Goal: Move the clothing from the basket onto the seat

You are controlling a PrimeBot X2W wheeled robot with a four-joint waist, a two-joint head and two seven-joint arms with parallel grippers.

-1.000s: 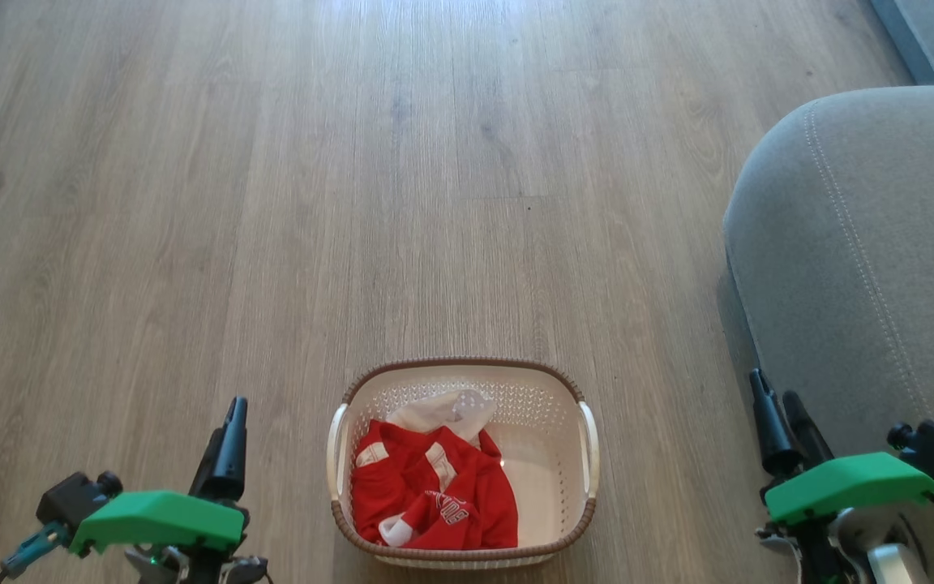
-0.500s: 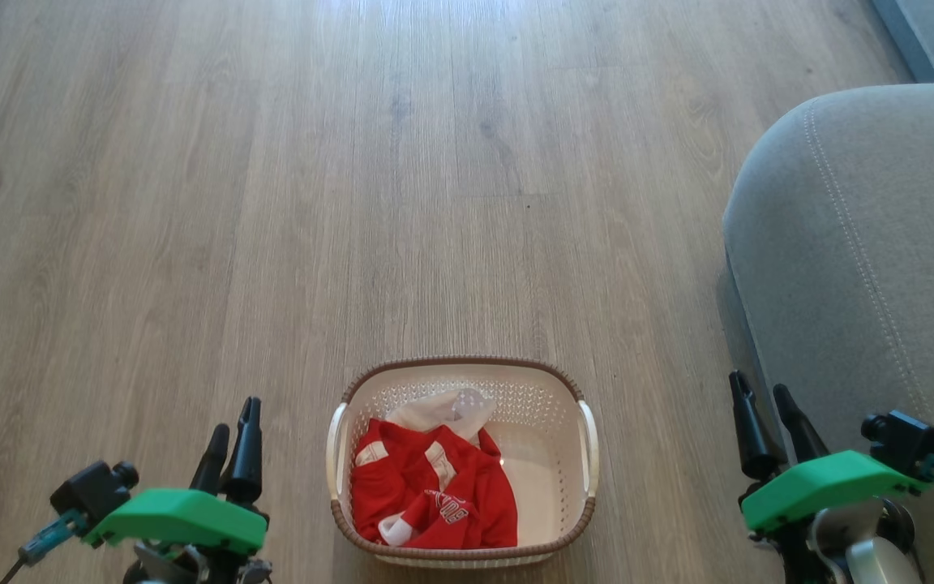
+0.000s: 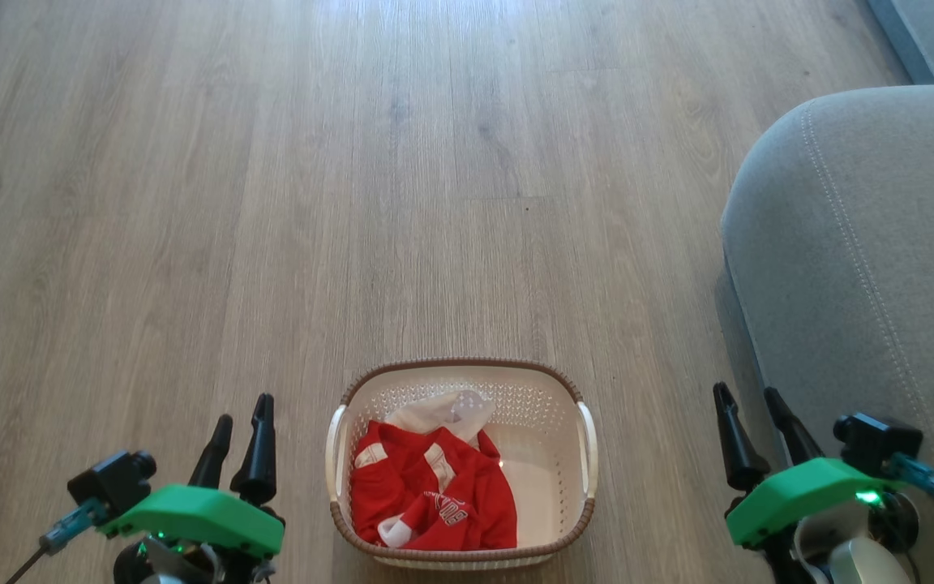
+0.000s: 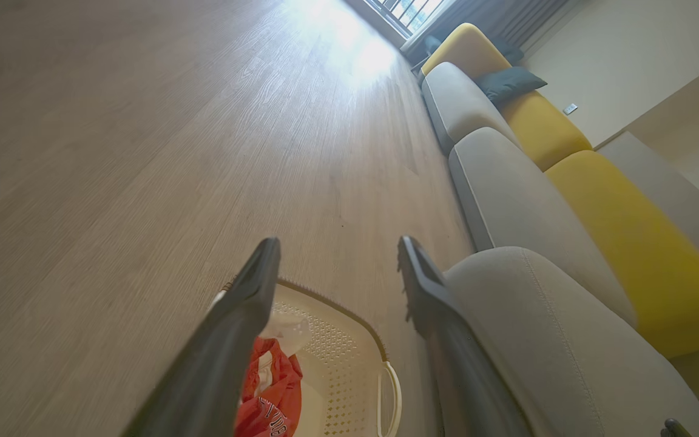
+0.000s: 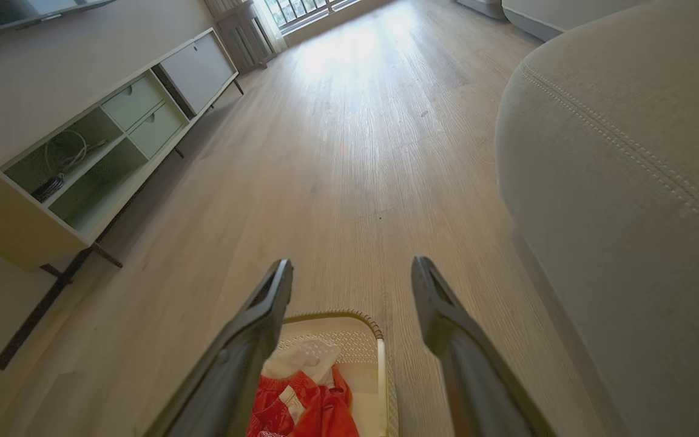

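Head view: clothing, red heap plus white piece, in basket, left half, near centre of floor. Seat at right. My left gripper, right gripper flank basket, jaws apart, empty. Fabric likely soft, light, drapey; pinch raised fold atop heap.

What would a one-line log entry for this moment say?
stage: before pickup | clothes: in basket on floor | seat: no clothes in view | left jaws: open, left of basket | right jaws: open, right of basket, by seat
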